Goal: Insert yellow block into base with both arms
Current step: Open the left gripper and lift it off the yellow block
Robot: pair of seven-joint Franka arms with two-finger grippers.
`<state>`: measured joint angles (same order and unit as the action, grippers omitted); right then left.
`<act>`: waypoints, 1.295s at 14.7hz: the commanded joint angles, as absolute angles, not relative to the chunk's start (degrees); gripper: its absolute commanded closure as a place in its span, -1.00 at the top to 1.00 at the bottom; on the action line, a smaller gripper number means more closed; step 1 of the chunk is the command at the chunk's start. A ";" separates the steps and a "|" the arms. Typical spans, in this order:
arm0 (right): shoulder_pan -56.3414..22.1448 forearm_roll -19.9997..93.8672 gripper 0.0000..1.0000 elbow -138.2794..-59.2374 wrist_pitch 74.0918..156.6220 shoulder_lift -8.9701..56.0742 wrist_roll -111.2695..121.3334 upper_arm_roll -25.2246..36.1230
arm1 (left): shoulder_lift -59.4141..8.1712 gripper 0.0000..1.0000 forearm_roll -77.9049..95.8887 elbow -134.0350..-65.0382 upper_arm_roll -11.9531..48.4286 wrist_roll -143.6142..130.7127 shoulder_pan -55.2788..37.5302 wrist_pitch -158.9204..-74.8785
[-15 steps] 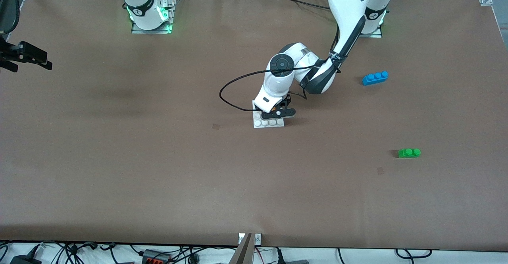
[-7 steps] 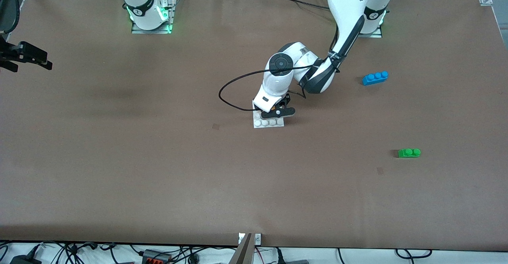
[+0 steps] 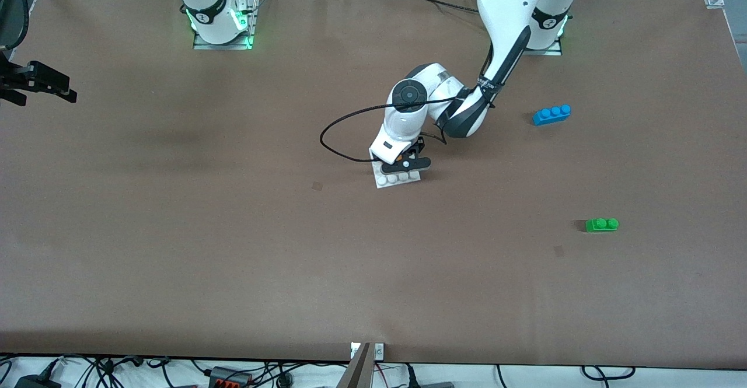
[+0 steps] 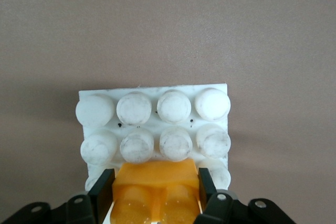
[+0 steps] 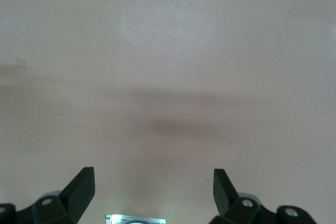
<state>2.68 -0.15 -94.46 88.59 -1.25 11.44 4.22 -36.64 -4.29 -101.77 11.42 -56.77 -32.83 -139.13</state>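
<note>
The left pincer (image 4: 156,192) is pinching the yellow block (image 4: 156,186) by its two short ends, one black finger flat on each, and holds it down onto the base (image 4: 154,124) near the middle of the desk (image 3: 233,248). In the left wrist view the block sits over the middle studs of the third row from the far edge of the base; whether it is fully seated or only resting on the stud tops is hard to tell from this angle.

The block looks like a light, rigid plastic brick with smooth sides, so it should hold firm under a squeeze but could slip or tip if gripped off-centre; the end faces, low on the body and clear of the studs, seem the right place to hold. The base is a thin, light plate lying loose on the desk, likely to slide or lift unless something steadies it.

The right pincer (image 5: 153,192) waits with fingers spread, empty, over bare desk at the right arm's end.
</note>
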 commanded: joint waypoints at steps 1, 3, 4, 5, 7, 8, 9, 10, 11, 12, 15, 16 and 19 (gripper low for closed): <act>2.90 0.35 1.00 -95.19 88.24 -2.20 11.51 4.22 | -36.21 0.12 -5.71 -102.13 11.07 -60.81 -33.31 -139.57; 2.90 0.35 1.00 -95.19 88.24 -2.20 11.51 4.22 | -36.47 0.18 -5.71 -102.04 10.99 -60.73 -33.40 -139.66; 2.90 0.35 1.00 -95.19 88.24 -2.20 11.51 4.22 | -36.47 0.23 -5.71 -102.04 10.99 -60.73 -33.40 -139.66; 2.90 0.35 1.00 -95.19 88.24 -2.20 11.51 4.22 | -36.47 0.24 -5.71 -102.04 10.99 -60.73 -33.40 -139.66; 2.90 0.35 1.00 -95.19 88.24 -2.20 11.51 4.22 | -36.47 0.61 -5.71 -102.04 10.99 -60.73 -33.40 -139.66; 2.90 0.35 1.00 -95.19 88.24 -2.20 11.51 4.22 | -36.39 0.93 -5.71 -102.04 11.07 -60.82 -33.40 -139.48; 2.90 0.35 1.00 -95.27 88.24 -2.20 11.51 4.22 | -35.95 1.00 -5.71 -101.95 11.07 -60.99 -33.31 -139.22; 2.90 0.35 1.00 -95.19 88.16 -2.20 11.51 4.22 | -35.34 1.00 -5.71 -101.69 11.07 -61.00 -32.96 -138.61; 2.90 0.35 1.00 -95.19 88.15 -2.20 11.51 4.22 | -34.03 1.00 -5.71 -101.69 11.07 -60.65 -32.35 -137.65; 2.90 0.35 1.00 -95.27 88.24 -2.20 11.60 4.22 | -33.06 1.00 -5.71 -101.52 11.34 -60.21 -30.69 -135.98; 2.90 0.35 1.00 -95.19 88.24 -2.20 11.60 4.22 | -29.89 1.00 -4.93 -101.60 15.72 -53.73 -21.83 -130.45; 2.90 0.35 1.00 -95.19 88.24 -2.20 11.60 4.22 | -29.10 1.00 -4.31 -101.51 16.43 -52.66 -20.23 -127.91; 2.90 0.35 1.00 -95.19 88.24 -2.20 11.60 4.22 | -24.10 1.00 -3.96 -103.53 16.35 -49.59 -16.89 -123.23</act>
